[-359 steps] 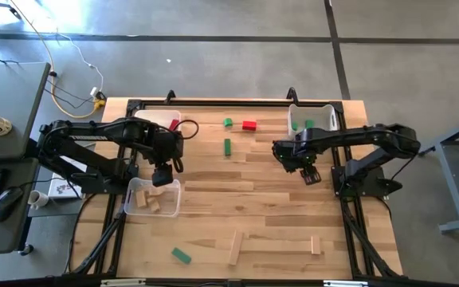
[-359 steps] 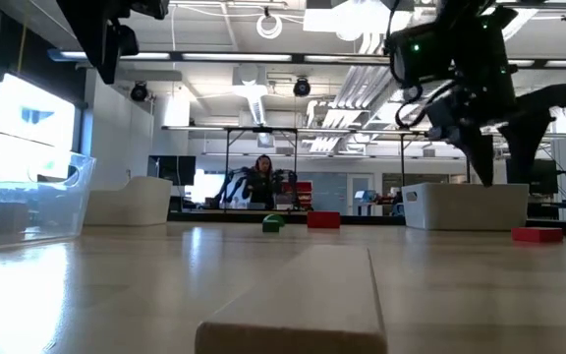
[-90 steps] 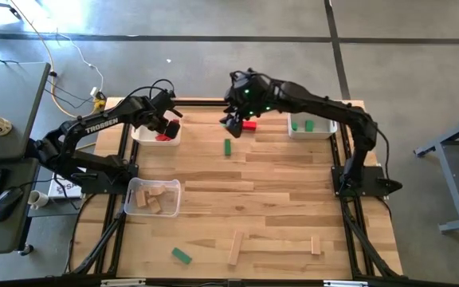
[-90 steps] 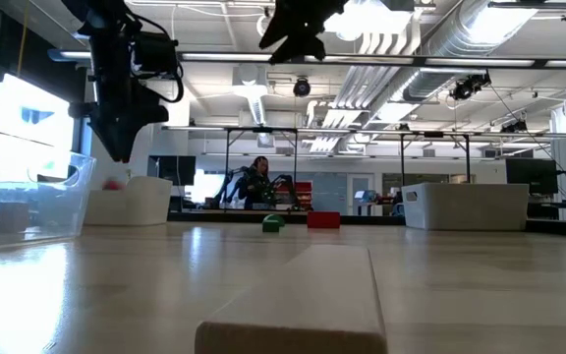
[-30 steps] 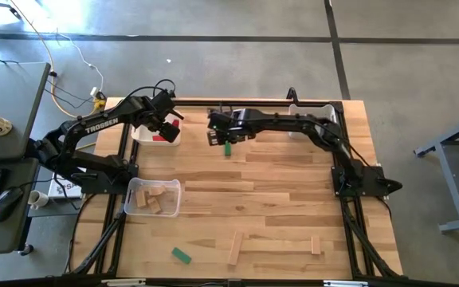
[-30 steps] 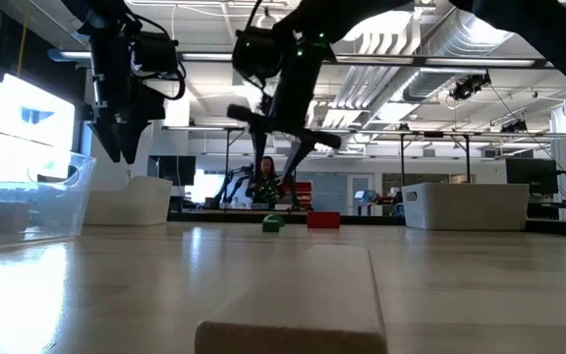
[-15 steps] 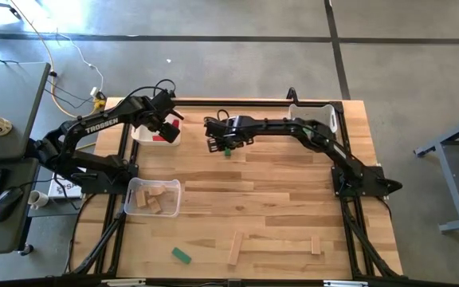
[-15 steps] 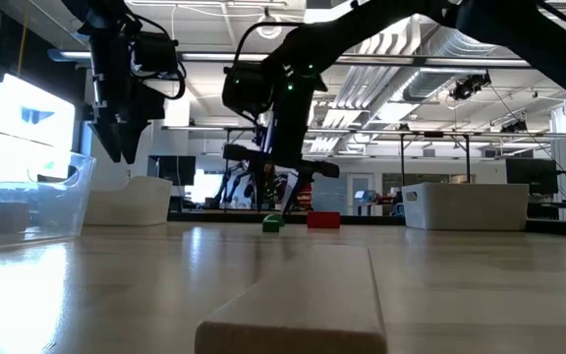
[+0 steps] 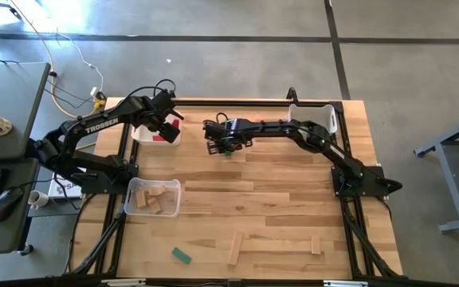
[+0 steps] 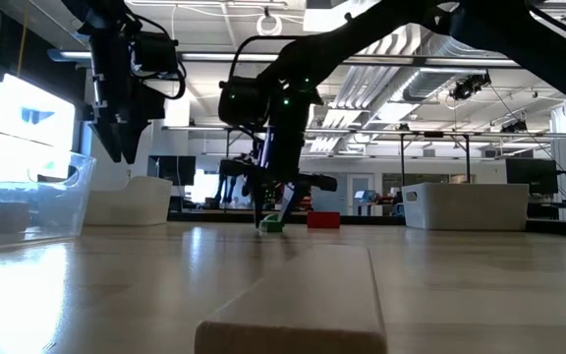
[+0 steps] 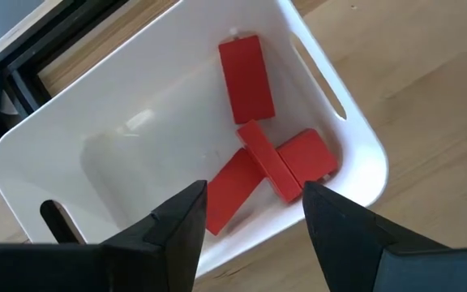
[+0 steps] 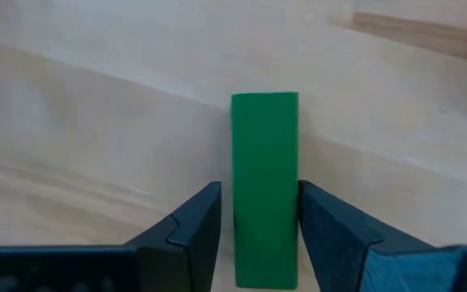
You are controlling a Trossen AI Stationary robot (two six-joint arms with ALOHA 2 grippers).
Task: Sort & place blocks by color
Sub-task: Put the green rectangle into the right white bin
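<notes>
Two grippers in play! The right gripper (image 9: pixel 226 147) is down on the table, fingers (image 12: pixel 186 223) closing on both sides of a green bar (image 12: pixel 264 186), not yet clamped. The left gripper (image 11: pixel 250 212), jaws apart, hangs above the white bin (image 11: pixel 355 154) holding red blocks (image 11: pixel 246 78), left of that bar.

Green bar's (image 12: pixel 264 188) near end perhaps cropped

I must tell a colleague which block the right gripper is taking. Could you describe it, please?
On the wooden table, look near the far edge, between the two white bins. There the right gripper straddles a green bar lying flat; the other green block lies alone near the front.
</notes>
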